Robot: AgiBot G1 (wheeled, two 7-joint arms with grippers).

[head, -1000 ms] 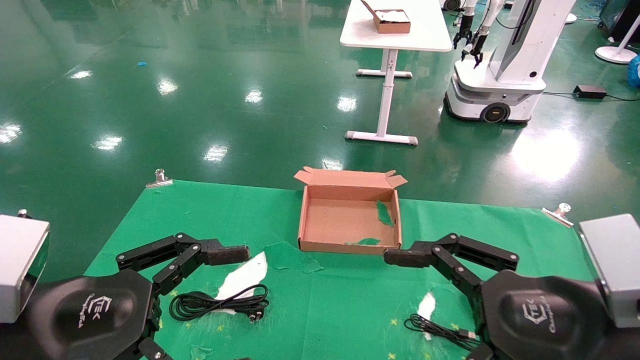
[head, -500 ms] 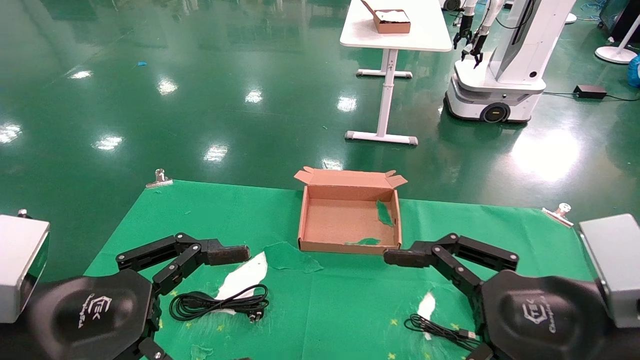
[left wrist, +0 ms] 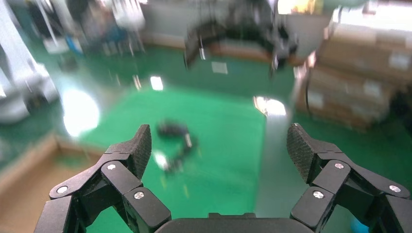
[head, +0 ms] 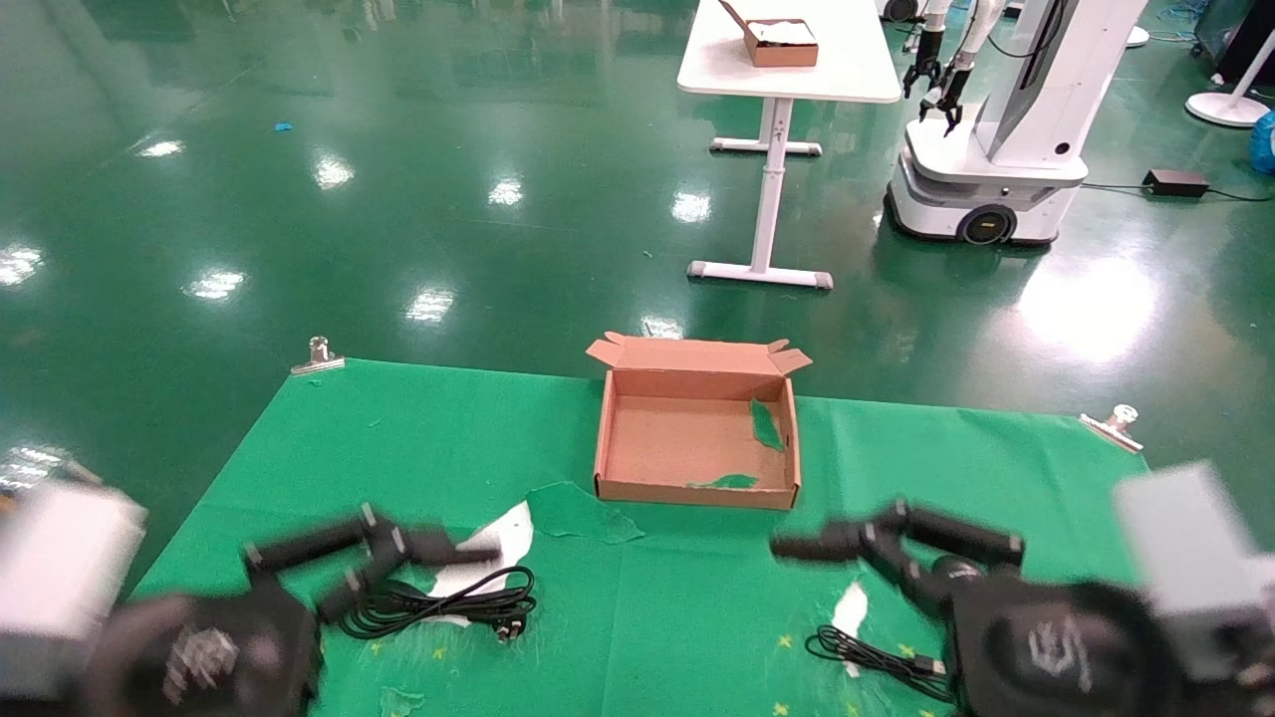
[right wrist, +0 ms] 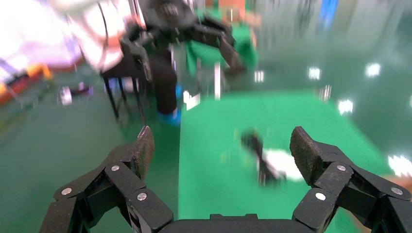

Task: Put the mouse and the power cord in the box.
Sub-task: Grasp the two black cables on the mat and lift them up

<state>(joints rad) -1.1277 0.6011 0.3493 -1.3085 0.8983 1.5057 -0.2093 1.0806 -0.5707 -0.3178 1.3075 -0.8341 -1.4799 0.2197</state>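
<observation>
Power cord [head: 438, 600] lies coiled on the surface, long axis three-to-nine, at four o'clock just beside the spread left pincer [head: 398, 568]; right pincer [head: 847, 558] spread by the mouse cable [head: 867, 657].

Glossy green floor [head: 398, 149], white table [head: 797, 60] beyond.

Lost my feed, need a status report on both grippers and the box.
Left gripper open over the power cord. Right gripper open, near the mouse cable. Box open, holds only green scraps. Nothing blocking.
</observation>
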